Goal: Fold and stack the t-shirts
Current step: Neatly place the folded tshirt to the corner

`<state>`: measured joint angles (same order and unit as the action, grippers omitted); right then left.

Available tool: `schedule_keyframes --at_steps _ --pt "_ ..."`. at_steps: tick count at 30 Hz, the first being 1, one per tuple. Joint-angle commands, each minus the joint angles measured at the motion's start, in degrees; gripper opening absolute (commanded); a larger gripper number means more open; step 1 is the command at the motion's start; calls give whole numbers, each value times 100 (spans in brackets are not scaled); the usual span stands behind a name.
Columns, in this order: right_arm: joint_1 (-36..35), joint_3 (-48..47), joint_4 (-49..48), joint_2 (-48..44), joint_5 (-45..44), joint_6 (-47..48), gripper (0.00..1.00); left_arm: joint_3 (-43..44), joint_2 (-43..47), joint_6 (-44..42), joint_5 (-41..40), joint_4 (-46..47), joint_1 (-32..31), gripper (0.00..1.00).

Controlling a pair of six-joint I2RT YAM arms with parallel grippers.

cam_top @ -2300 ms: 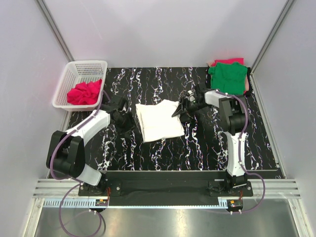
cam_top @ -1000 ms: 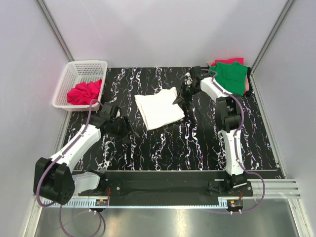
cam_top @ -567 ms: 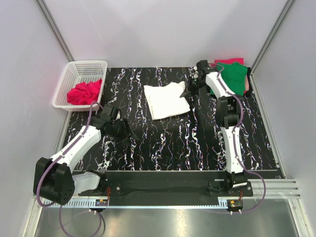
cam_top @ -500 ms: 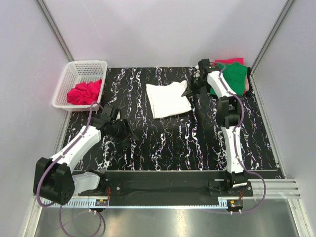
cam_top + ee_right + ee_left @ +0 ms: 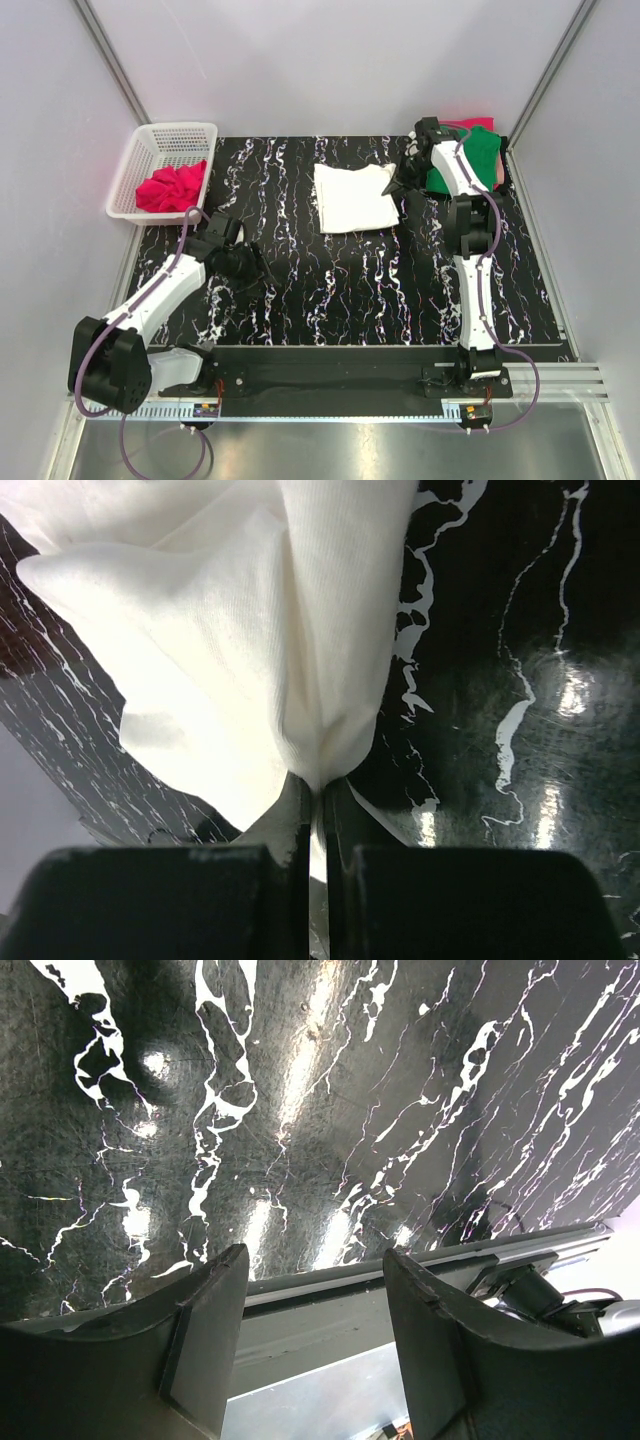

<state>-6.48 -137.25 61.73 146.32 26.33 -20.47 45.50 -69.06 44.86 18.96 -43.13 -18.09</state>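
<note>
pinkish-red t-shirt (image 5: 463,123) mostly hidden under green t-shirt (image 5: 480,150), white t-shirt (image 5: 230,610) cropped in right wrist view

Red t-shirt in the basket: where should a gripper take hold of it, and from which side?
Probably pinch a raised fold at the top of the red t-shirt, coming straight down from above: it lies crumpled in a heap, and the basket walls block sideways approach.

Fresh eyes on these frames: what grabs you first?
The folded white t-shirt on the black marbled table, far centre, its right edge pinched in the shut right end effector. Next, the green t-shirt lying on a pinkish-red t-shirt in the far right corner, and a crumpled red t-shirt in the white basket at far left.
</note>
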Motion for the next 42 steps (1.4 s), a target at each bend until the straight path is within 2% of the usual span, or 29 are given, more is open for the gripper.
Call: schedule_keyframes --at_steps 1,10,18,33,42 --pt "173 -416 119 -403 -119 245 0 -49 -11 -127 64 95 16 61" --pt "358 -1207 67 -78 320 263 0 -322 -64 -311 213 121 7 61" --pt "446 -1603 5 107 312 263 0 -427 33 -373 345 121 7 61" --pt "1342 -1656 -197 -165 689 237 0 -550 -152 -558 372 121 -89 60" --pt "1369 -1796 -355 -358 1094 113 0 -630 -213 -514 257 130 -283 60"
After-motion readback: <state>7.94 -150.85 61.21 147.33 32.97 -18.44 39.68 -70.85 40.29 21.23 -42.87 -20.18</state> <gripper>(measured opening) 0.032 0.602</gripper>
